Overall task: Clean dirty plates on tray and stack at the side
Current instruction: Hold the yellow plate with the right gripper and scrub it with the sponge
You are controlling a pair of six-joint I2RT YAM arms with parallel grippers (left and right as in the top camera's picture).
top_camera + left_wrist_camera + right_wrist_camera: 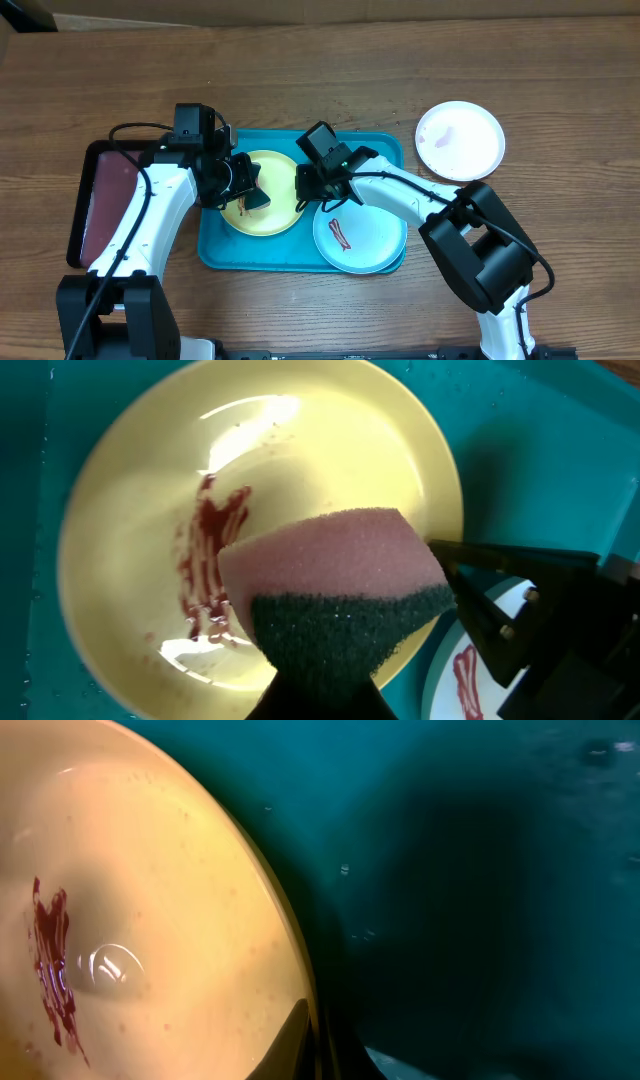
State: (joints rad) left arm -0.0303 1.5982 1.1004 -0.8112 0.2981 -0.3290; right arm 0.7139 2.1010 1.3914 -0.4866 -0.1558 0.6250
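Note:
The yellow-green plate (262,193) lies on the left half of the turquoise tray (215,250), with red-brown streaks on it (205,555). My left gripper (245,190) is shut on a pink and dark green sponge (335,590) held over the plate. My right gripper (305,188) is shut on the plate's right rim (310,1030). The pale mint plate (360,238), with a red streak, lies on the tray's right half. The white plate (460,140) sits on the table, right of the tray.
A dark maroon tray with a black rim (100,195) lies to the left of the turquoise tray, under my left arm. The wooden table (560,200) surrounds both trays.

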